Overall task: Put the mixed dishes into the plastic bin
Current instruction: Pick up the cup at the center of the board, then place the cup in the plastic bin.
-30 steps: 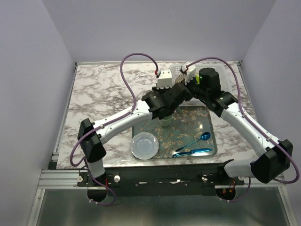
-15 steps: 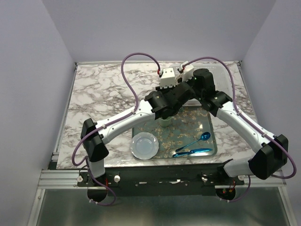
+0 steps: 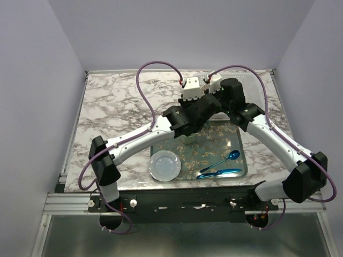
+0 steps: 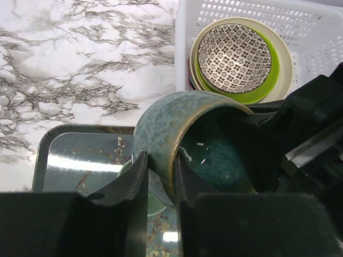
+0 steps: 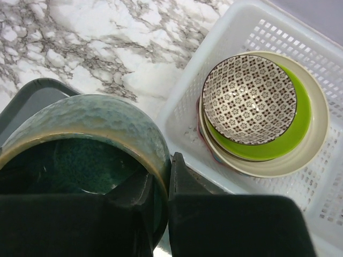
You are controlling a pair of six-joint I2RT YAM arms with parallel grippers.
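Observation:
A dark teal mug (image 4: pixel 177 123) hangs tilted between both arms, above the tray's far edge and just left of the white plastic bin (image 4: pixel 182 32). My right gripper (image 5: pixel 161 171) is shut on the mug (image 5: pixel 96 120), one finger inside the rim and one outside. The jaws of my left gripper (image 4: pixel 161 160) straddle the opposite wall with a little slack, open. In the bin (image 5: pixel 252 27) a patterned brown-white bowl (image 5: pixel 249 99) sits on a lime green plate (image 5: pixel 292 134) and a cream plate (image 5: pixel 316 134). The mug's handle is hidden.
The grey flower-patterned tray (image 3: pixel 241 160) lies near the arm bases, holding a pale round plate (image 3: pixel 164 165), a blue spoon (image 3: pixel 230 156), a blue utensil (image 3: pixel 220 172) and a pale green cup (image 3: pixel 187 140) under the arms. Marble tabletop (image 3: pixel 118 101) spreads to the left.
My right arm swung in beside the left one and its jaws closed on the mug's rim. My left jaws have eased apart around the mug wall.

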